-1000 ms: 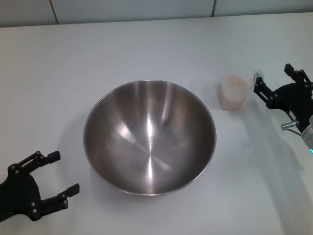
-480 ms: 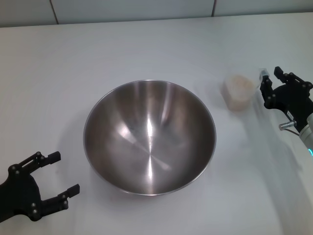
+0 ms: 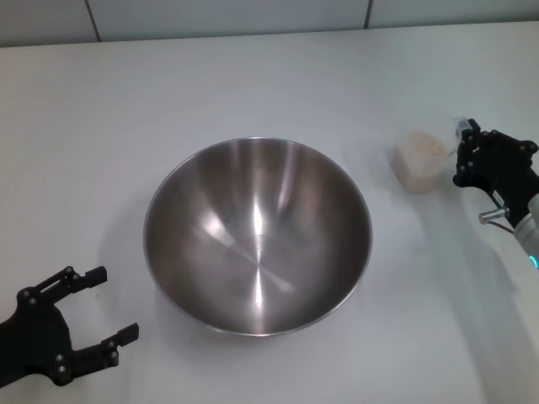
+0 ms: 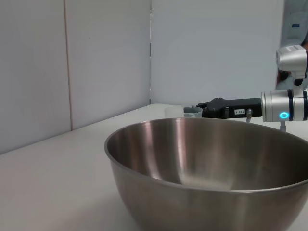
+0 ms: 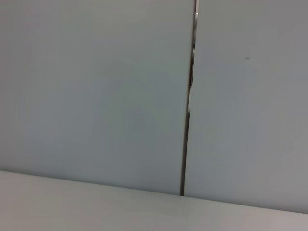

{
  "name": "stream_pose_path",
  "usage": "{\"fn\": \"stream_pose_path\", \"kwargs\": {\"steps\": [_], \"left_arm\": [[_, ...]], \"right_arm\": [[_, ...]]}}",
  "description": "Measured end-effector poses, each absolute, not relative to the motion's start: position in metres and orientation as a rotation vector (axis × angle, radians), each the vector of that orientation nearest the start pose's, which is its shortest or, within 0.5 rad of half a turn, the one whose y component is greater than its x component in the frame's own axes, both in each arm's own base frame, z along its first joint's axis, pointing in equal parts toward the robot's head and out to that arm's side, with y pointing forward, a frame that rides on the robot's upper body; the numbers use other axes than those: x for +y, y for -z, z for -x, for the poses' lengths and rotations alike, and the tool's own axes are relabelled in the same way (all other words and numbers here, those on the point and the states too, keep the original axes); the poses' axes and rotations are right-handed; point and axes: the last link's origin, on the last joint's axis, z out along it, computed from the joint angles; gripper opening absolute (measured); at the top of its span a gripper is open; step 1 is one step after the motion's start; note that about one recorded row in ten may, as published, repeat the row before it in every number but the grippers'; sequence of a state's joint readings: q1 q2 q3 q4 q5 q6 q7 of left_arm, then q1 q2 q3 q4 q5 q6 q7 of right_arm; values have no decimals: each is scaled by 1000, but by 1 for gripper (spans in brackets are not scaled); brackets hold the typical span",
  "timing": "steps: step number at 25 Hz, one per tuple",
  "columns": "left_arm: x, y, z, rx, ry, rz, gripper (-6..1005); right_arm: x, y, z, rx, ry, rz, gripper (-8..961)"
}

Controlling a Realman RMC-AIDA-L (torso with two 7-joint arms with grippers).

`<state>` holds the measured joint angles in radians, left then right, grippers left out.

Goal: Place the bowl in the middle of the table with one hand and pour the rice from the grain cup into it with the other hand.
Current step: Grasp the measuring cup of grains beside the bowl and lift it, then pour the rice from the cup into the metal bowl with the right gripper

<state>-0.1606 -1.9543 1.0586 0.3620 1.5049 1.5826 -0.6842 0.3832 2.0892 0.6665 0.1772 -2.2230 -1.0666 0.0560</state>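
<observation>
The bowl [image 3: 257, 244] stands empty in the middle of the table [image 3: 253, 84]; it fills the lower right of the left wrist view [image 4: 207, 178]. The grain cup [image 3: 419, 170], full of rice [image 3: 421, 149], is to the right of the bowl and apart from it. My right gripper [image 3: 462, 147] is at the cup's right side, shut on a clear tab at the cup's edge. The left wrist view shows the right gripper [image 4: 202, 108] level beside the cup [image 4: 192, 111]. My left gripper [image 3: 108, 303] is open and empty, low at the front left, clear of the bowl.
A grey wall with a vertical seam [image 5: 188, 96] rises behind the table's far edge. Bare white table lies around the bowl on every side.
The right gripper has closed, and the grain cup has moved slightly to the right, away from the bowl. The left gripper has sunk slightly toward the front edge. The bowl has not moved.
</observation>
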Motion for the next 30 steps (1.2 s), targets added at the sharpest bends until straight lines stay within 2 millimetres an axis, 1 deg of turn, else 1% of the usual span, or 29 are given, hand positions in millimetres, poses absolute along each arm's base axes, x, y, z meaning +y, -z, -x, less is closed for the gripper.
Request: {"fn": "stream_pose_path", "kwargs": {"steps": [6,8,12,14,18,21,24,26,28,30], "left_arm": [[202,5,355,-344,718,2574,864],[202,5,355,-344,718,2574,864],[202,5,356,-346,717,2573,863],[202,5,356,-347,718,2572,863],[201,6,356,-348,719,2572,863],[201,6,356,-349,719,2572,864],[201,6,356,-350,720,2573,864],[201,6,355,-349,721,2573,864],[201,6,355,-348,721,2573,864],[201,7,355,-348,719,2575,864]], "right_arm": [[299,39,-336,504,-598,1708,10],[295,36,-331,471,-645,1689,11],[281,25,-309,312,-793,1649,12],[274,22,-292,185,-857,1628,13],[273,33,-260,-10,-871,1640,15],[274,50,-240,-190,-807,1691,16],[271,74,-223,-403,-650,1731,17],[269,86,-218,-545,-523,1727,18],[262,97,-215,-728,-384,1701,19],[256,102,-212,-875,-291,1647,20]]}}
